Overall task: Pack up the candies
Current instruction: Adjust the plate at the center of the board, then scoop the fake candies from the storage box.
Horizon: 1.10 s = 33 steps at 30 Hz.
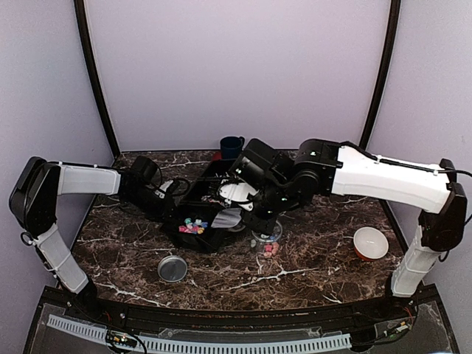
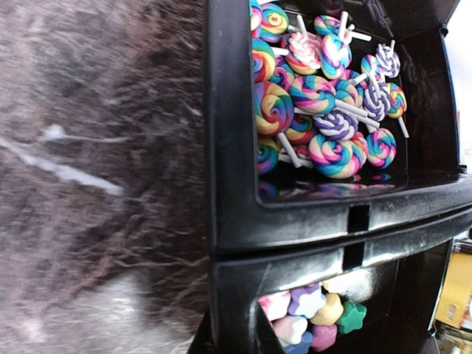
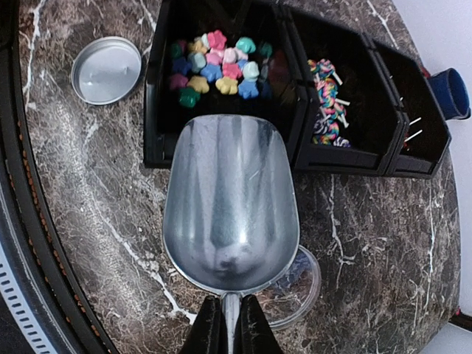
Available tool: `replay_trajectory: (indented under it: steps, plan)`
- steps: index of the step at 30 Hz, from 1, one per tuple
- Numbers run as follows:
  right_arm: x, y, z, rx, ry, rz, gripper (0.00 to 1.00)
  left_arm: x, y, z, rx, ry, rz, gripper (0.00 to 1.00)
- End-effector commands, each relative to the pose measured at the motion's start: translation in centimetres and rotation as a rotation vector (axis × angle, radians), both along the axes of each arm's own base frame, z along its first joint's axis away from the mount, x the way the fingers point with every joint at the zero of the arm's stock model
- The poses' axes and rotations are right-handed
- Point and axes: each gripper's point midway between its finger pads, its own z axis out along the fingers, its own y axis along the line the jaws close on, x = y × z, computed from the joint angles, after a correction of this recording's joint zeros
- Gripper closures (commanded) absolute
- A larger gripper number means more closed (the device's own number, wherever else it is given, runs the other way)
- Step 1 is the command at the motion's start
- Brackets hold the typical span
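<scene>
The right gripper (image 3: 229, 333) pinches the thin handle of an empty metal scoop (image 3: 230, 199). Just under the scoop's back end sits the clear jar (image 3: 304, 286). Past the scoop's tip, small bright candies (image 3: 214, 66) lie in the nearest black bin (image 3: 153, 110), with lollipops (image 3: 325, 96) one bin to the right. The left gripper (image 1: 168, 198) is pressed together beside that bin; whether it grips it cannot be told. The scoop looks narrower than the jar, but tipped candies may spill onto the table (image 3: 383, 243)
</scene>
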Motion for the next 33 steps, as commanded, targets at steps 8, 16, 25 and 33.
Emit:
replay_trajectory:
  steps: [8,16,25,33]
  plan:
    - [1.2,2.0,-2.6,-0.158,-0.042,0.037,1.0,3.2,0.1,5.4,0.116,-0.281,-0.048,1.0]
    - [2.1,4.4,-5.1,-0.244,-0.054,0.059,1.0,3.3,0.2,5.7,0.173,-0.319,-0.045,1.0]
    - [2.3,6.9,-7.1,-0.299,-0.077,0.124,1.0,3.2,-0.1,6.4,0.179,-0.358,-0.061,1.0]
    - [3.3,9.5,-10.1,-0.315,-0.098,0.161,1.0,3.0,-0.7,7.1,0.153,-0.385,-0.072,1.0]
